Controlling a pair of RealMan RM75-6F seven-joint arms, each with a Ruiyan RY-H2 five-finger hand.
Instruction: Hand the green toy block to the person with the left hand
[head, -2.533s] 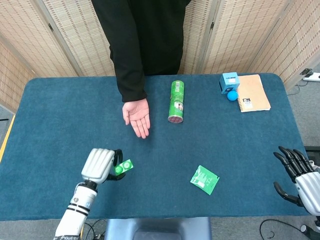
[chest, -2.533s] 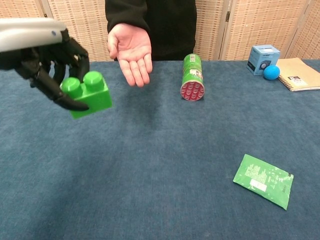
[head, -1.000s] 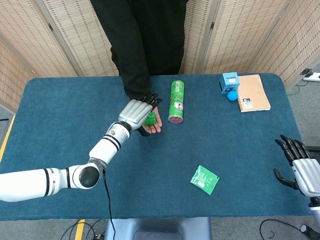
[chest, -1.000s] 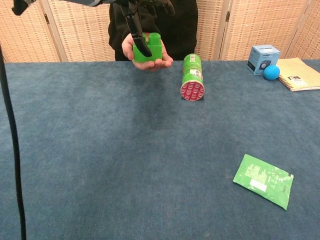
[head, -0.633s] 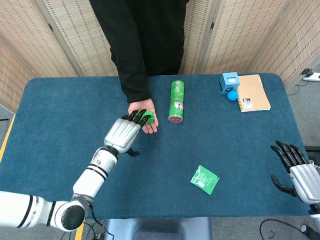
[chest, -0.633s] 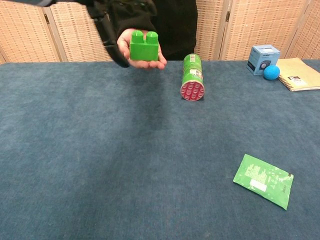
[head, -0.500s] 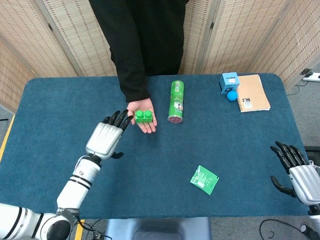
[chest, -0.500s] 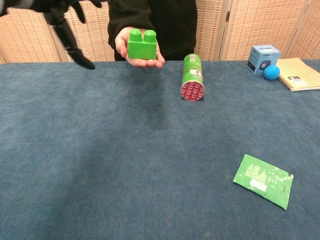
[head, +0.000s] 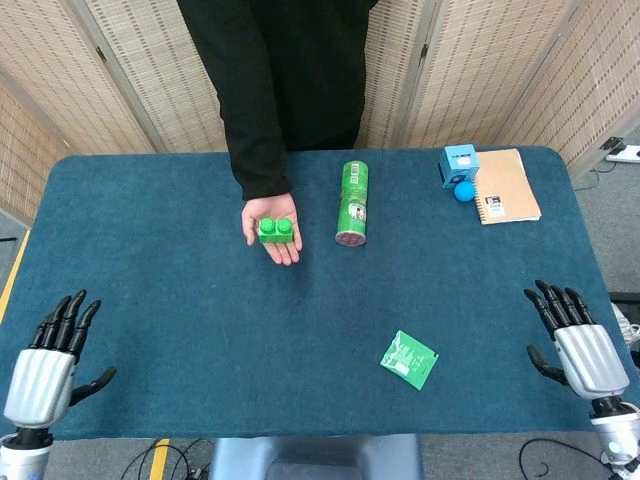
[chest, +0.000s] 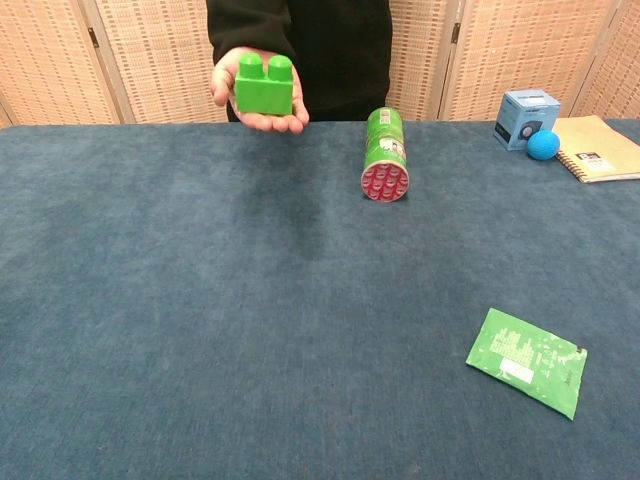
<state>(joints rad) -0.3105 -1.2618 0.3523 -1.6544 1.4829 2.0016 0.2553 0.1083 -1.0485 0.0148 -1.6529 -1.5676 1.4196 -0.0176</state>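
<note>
The green toy block (head: 276, 230) lies on the person's open palm (head: 280, 245) above the table's middle; in the chest view the green toy block (chest: 265, 86) stands studs up on that palm (chest: 262, 117). My left hand (head: 48, 361) sits at the table's near left corner, fingers spread and holding nothing. At the near right edge my right hand (head: 576, 347) is also spread and empty. Neither hand shows in the chest view.
A green can (head: 353, 204) lies on its side right of the person's hand. A green packet (head: 409, 359) lies flat at the front right. A blue box (head: 460, 163), a blue ball (head: 464, 192) and a notebook (head: 506, 186) sit at the far right.
My left hand let the block go onto the person's palm and drew back to the near left corner. The person's hand with the block shifted slightly left.
</note>
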